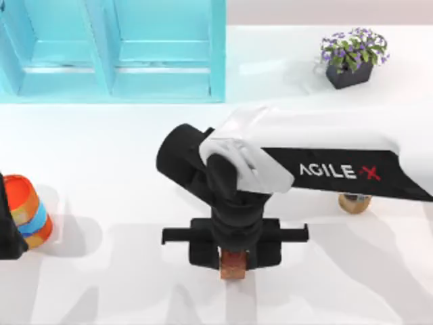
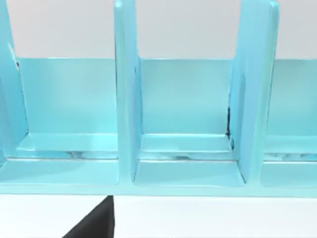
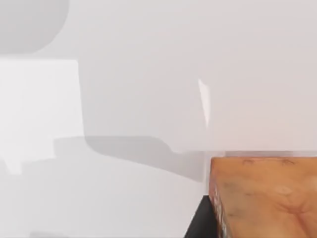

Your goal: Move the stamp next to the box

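The stamp [image 1: 234, 266], a small reddish-brown block, sits low in the middle of the table. My right gripper [image 1: 234, 256] is shut on it from above, its black body spread wide over it. In the right wrist view the stamp [image 3: 265, 196] looms close, with a dark finger [image 3: 200, 224] against its side. The box [image 1: 218, 51] is a turquoise compartmented case at the far left of the table, well away from the stamp. The left wrist view looks into the box [image 2: 126, 99] and its open compartments. My left arm [image 1: 8, 227] is parked at the left edge.
An orange-and-blue striped can [image 1: 27, 210] stands at the left, beside the left arm. A potted plant with purple flowers [image 1: 352, 57] is at the far right. An amber bottle [image 1: 354, 202] peeks out from under the right arm.
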Robot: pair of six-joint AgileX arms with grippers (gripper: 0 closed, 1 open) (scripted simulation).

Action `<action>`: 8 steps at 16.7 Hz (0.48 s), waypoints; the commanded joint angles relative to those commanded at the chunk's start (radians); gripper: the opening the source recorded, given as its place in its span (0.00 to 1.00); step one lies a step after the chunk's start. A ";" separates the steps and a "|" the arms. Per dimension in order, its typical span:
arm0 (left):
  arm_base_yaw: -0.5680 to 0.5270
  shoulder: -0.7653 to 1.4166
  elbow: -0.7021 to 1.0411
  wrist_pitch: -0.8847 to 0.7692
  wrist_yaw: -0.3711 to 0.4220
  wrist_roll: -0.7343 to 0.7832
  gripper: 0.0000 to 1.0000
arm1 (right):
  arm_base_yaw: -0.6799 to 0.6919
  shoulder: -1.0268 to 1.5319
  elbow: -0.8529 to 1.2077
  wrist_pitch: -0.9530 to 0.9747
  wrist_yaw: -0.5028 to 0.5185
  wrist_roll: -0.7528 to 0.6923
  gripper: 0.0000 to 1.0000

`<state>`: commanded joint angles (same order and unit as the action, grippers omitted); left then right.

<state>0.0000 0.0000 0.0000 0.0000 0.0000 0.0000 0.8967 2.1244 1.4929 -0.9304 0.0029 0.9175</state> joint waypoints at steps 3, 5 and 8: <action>0.000 0.000 0.000 0.000 0.000 0.000 1.00 | -0.001 -0.024 0.048 -0.091 0.000 0.000 0.00; 0.000 0.000 0.000 0.000 0.000 0.000 1.00 | -0.001 -0.044 0.083 -0.144 0.000 -0.001 0.00; 0.000 0.000 0.000 0.000 0.000 0.000 1.00 | -0.003 -0.055 0.095 -0.157 0.000 -0.002 0.00</action>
<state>0.0000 0.0000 0.0000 0.0000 0.0000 0.0000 0.8941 2.0694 1.5875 -1.0870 0.0025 0.9150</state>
